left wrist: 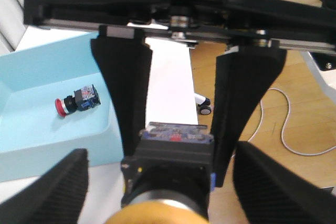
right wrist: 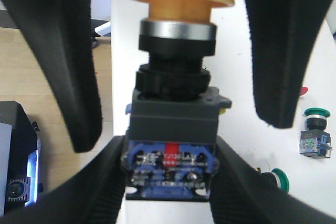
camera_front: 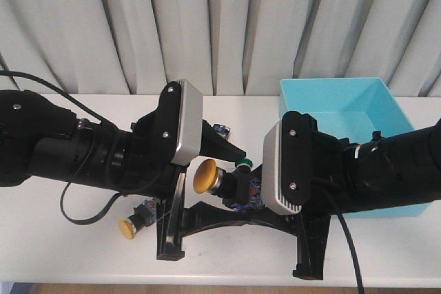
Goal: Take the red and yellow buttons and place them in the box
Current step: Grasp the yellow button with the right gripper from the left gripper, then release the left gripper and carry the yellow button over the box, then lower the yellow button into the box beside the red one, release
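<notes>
Yellow button [camera_front: 207,176] pinched between the two arms, mid-table beside the box [camera_front: 337,101].
Right gripper [right wrist: 170,182] clamps its blue-grey base; left gripper [left wrist: 168,129] stands spread around it. A second yellow button [camera_front: 131,226] lies near the table's [camera_front: 227,256] front edge; a red button [left wrist: 76,100] sits inside the box.

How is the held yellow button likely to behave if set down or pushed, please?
The yellow button looks rigid, with a blocky body, so it likely won't deform. Its wide round cap probably makes it apt to tip. The right gripper pinches only its base, so it may pivot.
</notes>
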Robot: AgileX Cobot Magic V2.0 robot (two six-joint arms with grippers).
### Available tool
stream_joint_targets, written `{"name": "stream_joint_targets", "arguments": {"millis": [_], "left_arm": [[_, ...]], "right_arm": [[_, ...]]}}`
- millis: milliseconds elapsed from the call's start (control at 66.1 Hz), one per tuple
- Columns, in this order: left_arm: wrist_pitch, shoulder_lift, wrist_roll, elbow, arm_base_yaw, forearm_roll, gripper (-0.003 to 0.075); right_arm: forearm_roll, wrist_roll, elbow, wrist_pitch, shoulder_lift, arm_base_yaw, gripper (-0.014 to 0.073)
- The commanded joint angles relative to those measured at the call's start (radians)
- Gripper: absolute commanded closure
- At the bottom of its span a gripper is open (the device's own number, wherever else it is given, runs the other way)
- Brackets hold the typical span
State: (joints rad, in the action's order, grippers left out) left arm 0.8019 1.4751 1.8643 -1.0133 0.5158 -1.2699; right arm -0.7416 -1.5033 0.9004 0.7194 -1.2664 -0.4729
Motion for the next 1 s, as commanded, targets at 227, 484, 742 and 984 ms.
{"name": "stream_joint_targets", "arguments": {"millis": [227, 484, 742, 984], "left_arm": [[-0.113, -0.069, -0.227, -0.028, 0.001, 0.173, 0.0125], [-0.324, -0.121, -0.551, -0.028, 0.001, 0.468, 0.013], [-0.333, -0.121, -0.618, -0.027, 0.001, 0.544, 0.013], [-0.333, -0.121, -0.626, -0.027, 0.001, 0.541, 0.013]], "right_arm": [[0.187, 0.185, 0.032, -0.07, 0.062, 0.003, 0.0398], [0.521, 0.72, 0.032, -0.154, 0.097, 0.16, 0.0394], [0.553, 1.064, 0.138, -0.09, -0.048, 0.45, 0.0383], [0.551, 1.113, 0.352, 0.096, -0.336, 0.506, 0.0378]]}}
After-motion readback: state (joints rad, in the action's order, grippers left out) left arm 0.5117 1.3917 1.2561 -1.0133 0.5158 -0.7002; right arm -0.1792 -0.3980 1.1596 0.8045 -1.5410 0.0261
